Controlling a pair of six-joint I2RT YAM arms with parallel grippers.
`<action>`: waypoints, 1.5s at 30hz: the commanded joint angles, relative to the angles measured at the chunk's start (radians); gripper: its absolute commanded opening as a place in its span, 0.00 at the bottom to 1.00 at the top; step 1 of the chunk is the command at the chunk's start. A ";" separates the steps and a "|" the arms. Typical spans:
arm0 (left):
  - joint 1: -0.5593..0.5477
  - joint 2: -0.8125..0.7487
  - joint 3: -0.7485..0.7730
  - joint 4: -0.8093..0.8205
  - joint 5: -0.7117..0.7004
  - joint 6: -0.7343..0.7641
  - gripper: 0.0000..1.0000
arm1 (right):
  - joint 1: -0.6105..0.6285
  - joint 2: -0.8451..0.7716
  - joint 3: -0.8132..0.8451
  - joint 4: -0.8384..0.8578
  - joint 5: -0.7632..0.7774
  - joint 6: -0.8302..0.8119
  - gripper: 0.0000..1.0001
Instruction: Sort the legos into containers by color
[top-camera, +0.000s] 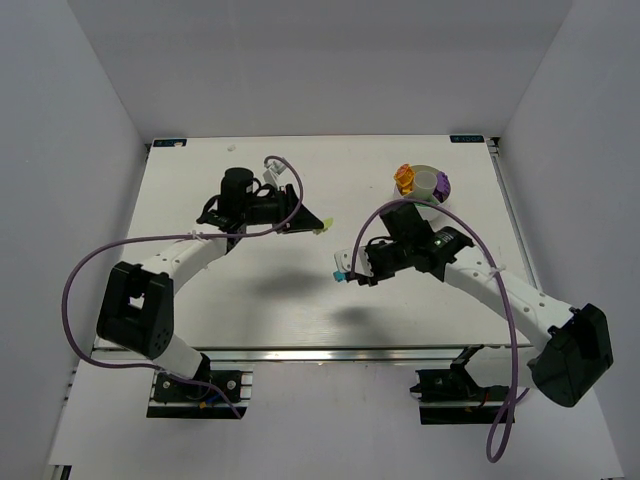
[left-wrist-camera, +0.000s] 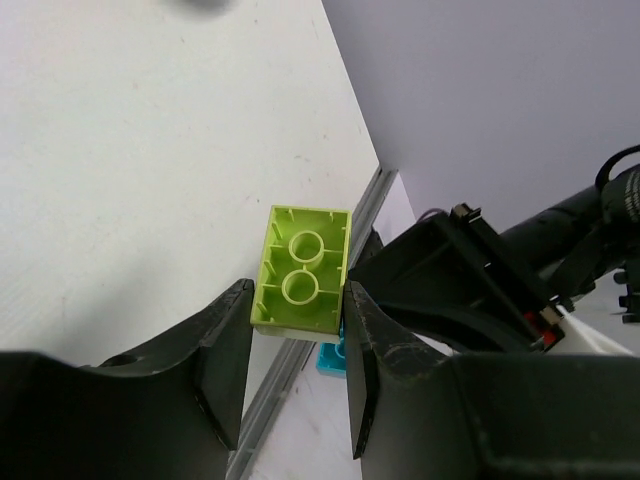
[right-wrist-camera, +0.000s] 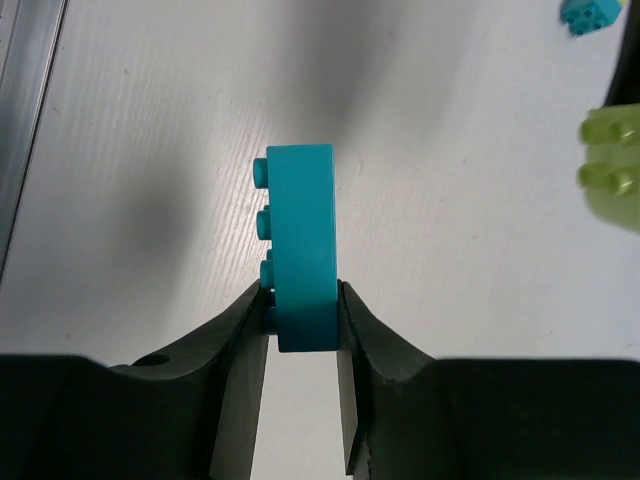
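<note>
In the right wrist view, a pale green brick (right-wrist-camera: 612, 155) is blurred and cut by the right edge, and a small cyan brick (right-wrist-camera: 583, 14) is cropped at the top corner. In the left wrist view, a cyan block (left-wrist-camera: 330, 358) sits mostly hidden behind the fingers (left-wrist-camera: 365, 370) of the left gripper (left-wrist-camera: 296, 305). From above, the white bowl (top-camera: 432, 178) is too small to tell its dividers.

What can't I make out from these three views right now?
Bowl, top view: too small to count dividers or bricks; absent from both wrist views.
Lime brick, left wrist view: only its hollow underside shows; right wrist view: blurred, cut by the right edge.
Held cyan brick, right wrist view: lower studs partly hidden by the fingers of the right gripper.
Second cyan brick, right wrist view: cut by the top edge.
</note>
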 joint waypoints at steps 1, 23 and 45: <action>0.010 -0.003 0.067 -0.029 -0.006 0.040 0.00 | -0.007 -0.035 0.002 0.016 0.037 0.075 0.00; 0.003 -0.252 -0.115 -0.193 -0.416 0.432 0.00 | -0.298 0.082 0.287 -0.171 0.734 0.300 0.00; 0.003 -0.348 -0.152 -0.219 -0.473 0.495 0.00 | -0.524 0.402 0.517 -0.392 0.716 0.243 0.00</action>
